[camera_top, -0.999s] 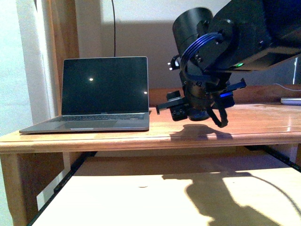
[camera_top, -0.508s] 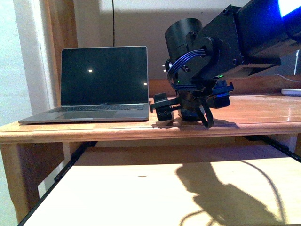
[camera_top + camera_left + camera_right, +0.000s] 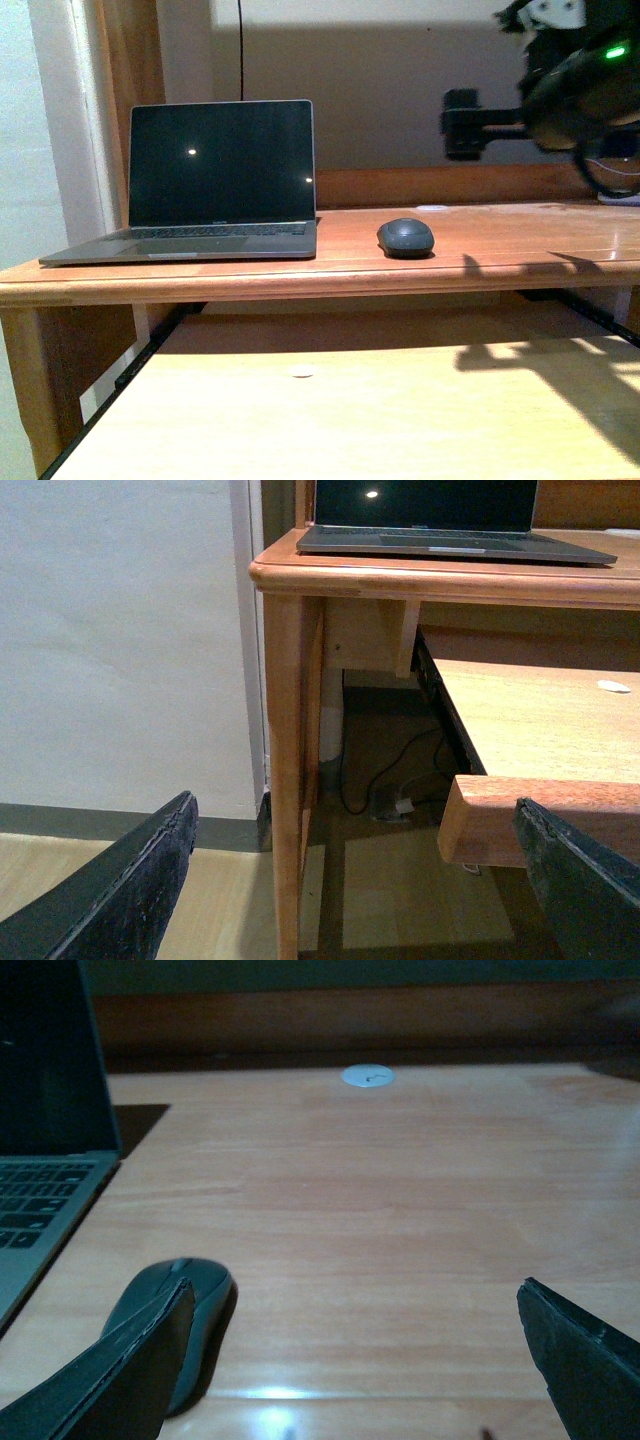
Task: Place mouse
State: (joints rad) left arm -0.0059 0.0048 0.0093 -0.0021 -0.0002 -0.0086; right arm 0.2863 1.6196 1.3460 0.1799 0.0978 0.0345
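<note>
One wooden desk point(image 3: 520, 250), open laptop point(image 3: 215, 185) on it toward 9 o'clock. Right gripper point(image 3: 355, 1300) aloft at 1 o'clock from the mouse point(image 3: 405, 237), fingers point(image 3: 120, 1360) spread wide, holding nothing. Left gripper point(image 3: 355, 810) low beside the desk, likewise released and empty. Mouse flat on the desk, near the laptop at its 3 o'clock, not touching. Small white disc point(image 3: 367, 1076) at 12 o'clock beyond

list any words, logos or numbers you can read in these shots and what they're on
No text can be read in any view.
Open silver laptop: a tiny mark on the strip under its dark screen, too blurred to read; the key legends in the right wrist view are too small.
Small dark grey domed mouse: no logo shows.
Small white round sticker on the wooden desk: a faint squiggle, unreadable.
</note>
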